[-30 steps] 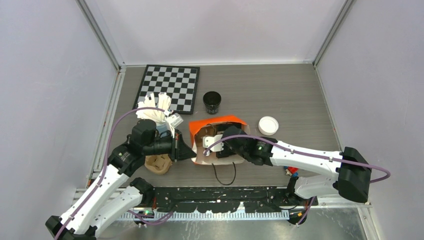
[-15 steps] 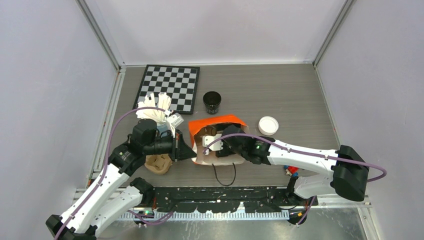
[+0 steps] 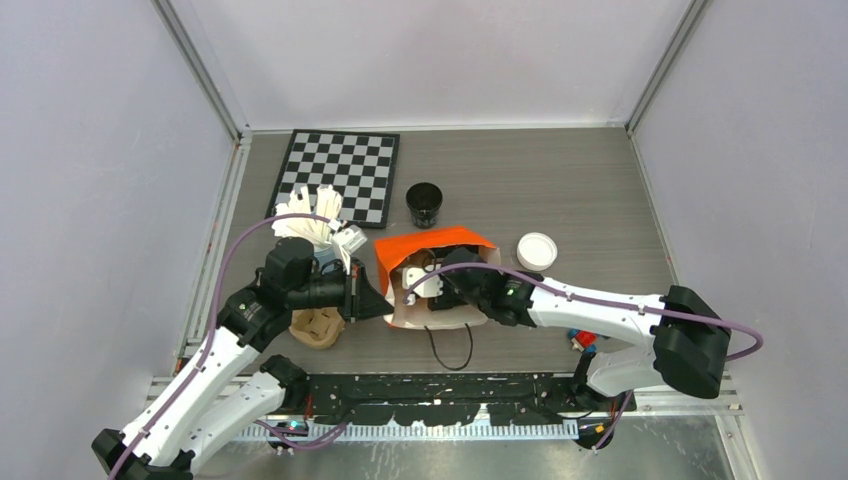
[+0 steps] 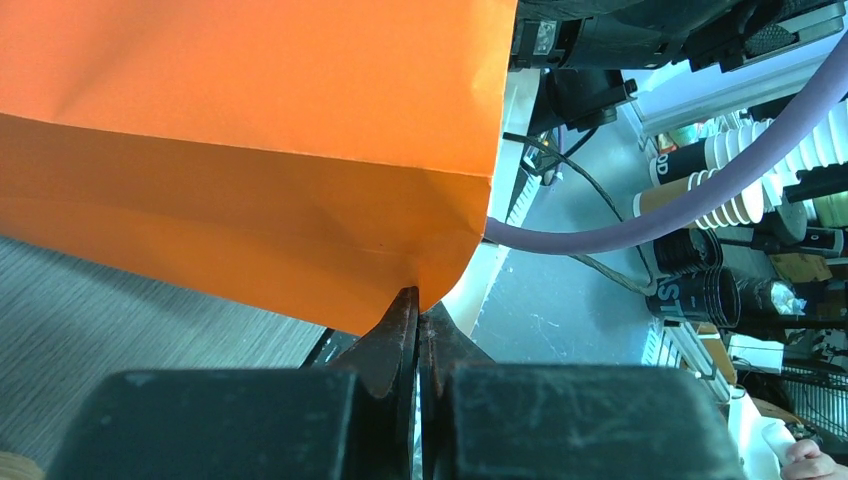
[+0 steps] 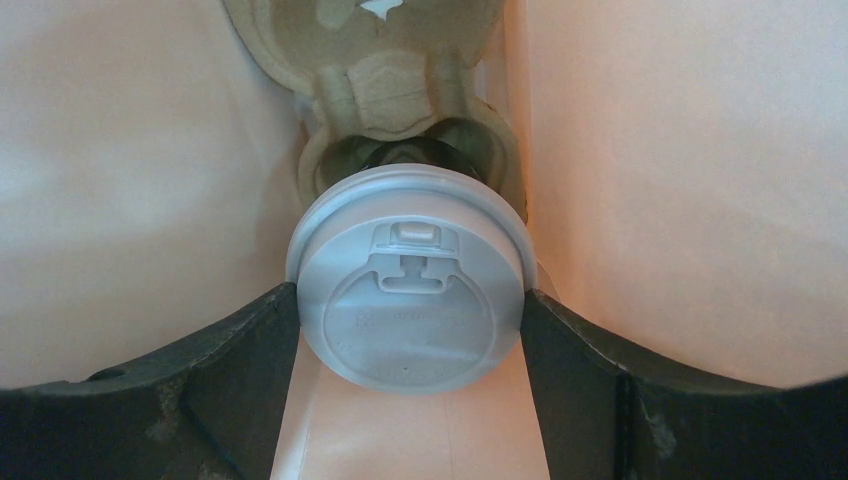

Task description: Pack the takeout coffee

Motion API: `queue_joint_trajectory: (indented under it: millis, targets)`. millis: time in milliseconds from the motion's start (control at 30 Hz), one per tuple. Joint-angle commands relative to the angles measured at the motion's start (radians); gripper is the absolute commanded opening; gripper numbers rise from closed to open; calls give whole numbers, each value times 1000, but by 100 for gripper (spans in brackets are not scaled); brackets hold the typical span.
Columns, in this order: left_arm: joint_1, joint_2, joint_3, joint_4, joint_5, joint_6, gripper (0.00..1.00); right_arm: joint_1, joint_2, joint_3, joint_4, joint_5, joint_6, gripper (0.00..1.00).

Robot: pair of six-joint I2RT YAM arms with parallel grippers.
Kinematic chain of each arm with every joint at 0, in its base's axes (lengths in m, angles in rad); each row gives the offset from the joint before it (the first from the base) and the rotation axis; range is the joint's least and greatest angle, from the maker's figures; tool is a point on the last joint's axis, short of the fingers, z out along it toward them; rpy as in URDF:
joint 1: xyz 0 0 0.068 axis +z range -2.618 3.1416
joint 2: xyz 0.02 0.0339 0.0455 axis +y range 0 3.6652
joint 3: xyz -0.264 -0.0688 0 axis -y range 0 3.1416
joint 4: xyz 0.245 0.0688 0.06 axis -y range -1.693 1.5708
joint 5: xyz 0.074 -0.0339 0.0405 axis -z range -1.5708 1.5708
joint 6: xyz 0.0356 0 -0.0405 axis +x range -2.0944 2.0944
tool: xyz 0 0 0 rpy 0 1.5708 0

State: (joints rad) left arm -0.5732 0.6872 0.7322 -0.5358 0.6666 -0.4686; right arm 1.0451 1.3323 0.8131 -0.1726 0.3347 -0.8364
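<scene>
An orange paper bag [image 3: 430, 243] stands upright, mouth open upward. My left gripper [image 3: 383, 303] is shut on the bag's edge, seen as an orange fold [image 4: 250, 150] pinched at the fingertips [image 4: 418, 305]. My right gripper [image 3: 425, 285] reaches inside the bag. Its fingers [image 5: 230, 350] press both sides of a coffee cup's white lid [image 5: 410, 275], which sits in a brown cardboard carrier [image 5: 400, 90]. A second black cup [image 3: 424, 204] stands open behind the bag. A loose white lid [image 3: 537, 251] lies to the bag's right.
A chessboard [image 3: 340, 175] lies at the back left. A light-blue cup of white sticks [image 3: 315, 230] stands by my left arm. A brown cardboard piece [image 3: 316, 327] lies under that arm. The bag's black handle [image 3: 450, 350] loops toward the near edge.
My right gripper has moved a little further left into the bag with the lidded cup. The bag's upper flap has lifted slightly. The left arm has not moved.
</scene>
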Motion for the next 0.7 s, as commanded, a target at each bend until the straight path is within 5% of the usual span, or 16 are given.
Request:
queue_joint_trajectory:
  millis: [0, 267, 667]
  targets:
    - [5, -20, 10, 25, 35, -28, 0, -13, 22, -22, 32, 2, 12, 74]
    - [4, -13, 15, 32, 35, -41, 0, -18, 1, -42, 38, 20, 46, 75]
    - [4, 10, 18, 83, 32, -72, 0, -17, -62, 42, -94, 17, 85, 90]
